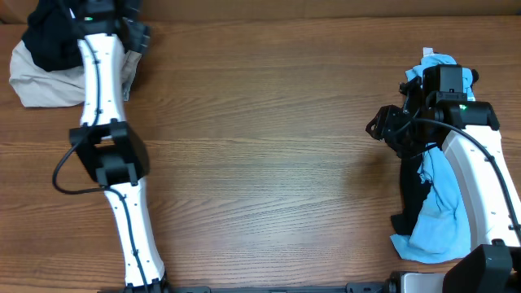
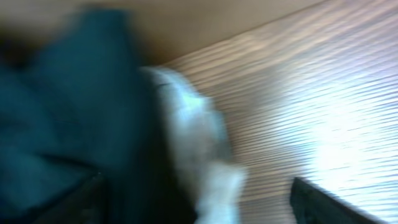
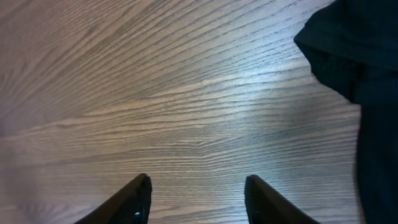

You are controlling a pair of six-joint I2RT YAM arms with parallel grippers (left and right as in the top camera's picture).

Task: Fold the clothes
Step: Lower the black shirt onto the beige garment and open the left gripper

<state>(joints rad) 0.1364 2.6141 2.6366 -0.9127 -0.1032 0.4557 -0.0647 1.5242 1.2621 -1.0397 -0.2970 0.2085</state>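
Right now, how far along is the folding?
Done: nothing looks folded. A black and beige pile lies crumpled at the far left, and blue and black clothes lie rumpled on the right. In hand: nothing. The left claw is open by the pile, and the right claw is open over bare table. Left: all the folding.

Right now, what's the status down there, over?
Left gripper open by dark clothes. Right gripper open, empty, beside blue clothes. Nothing folded. Nothing blocking.
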